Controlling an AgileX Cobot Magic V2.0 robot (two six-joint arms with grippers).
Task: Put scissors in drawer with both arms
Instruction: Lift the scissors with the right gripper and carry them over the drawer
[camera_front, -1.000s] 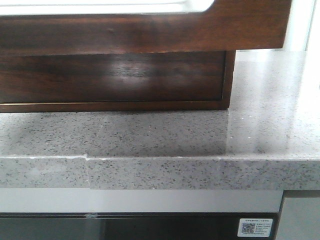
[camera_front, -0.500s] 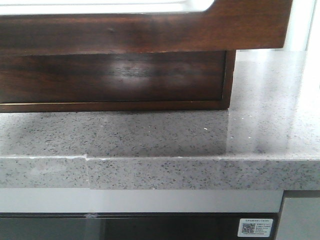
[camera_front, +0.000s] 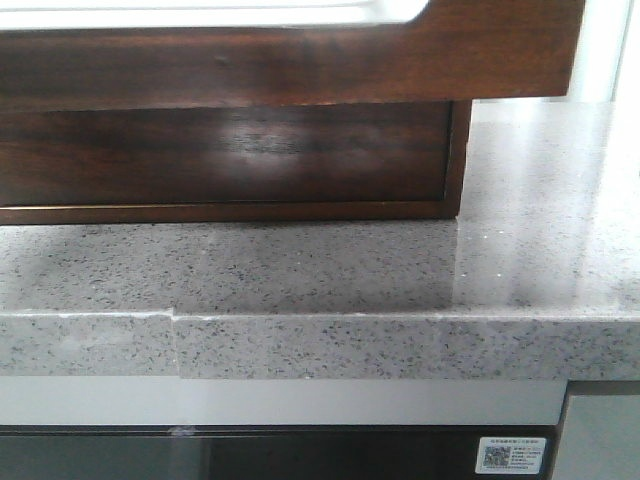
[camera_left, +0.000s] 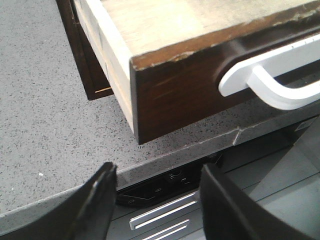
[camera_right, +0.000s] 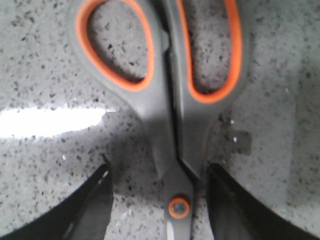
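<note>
The left claw (camera_left: 155, 197) hangs open and empty just off the pulled-out drawer (camera_left: 175, 95), leaving its mouth free. The right claw (camera_right: 157, 200) is spread, straddling the scissors (camera_right: 170, 125) on the counter (camera_right: 45, 65), ready to pinch.

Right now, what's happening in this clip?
The drawer is pulled open over the grey countertop, and the part of its inside that shows is bare. The left gripper hangs open just off the counter edge, holding nothing. The right gripper is open too, its fingers either side of the scissors near the pivot; the scissors lie flat on the counter, not yet gripped.
</note>
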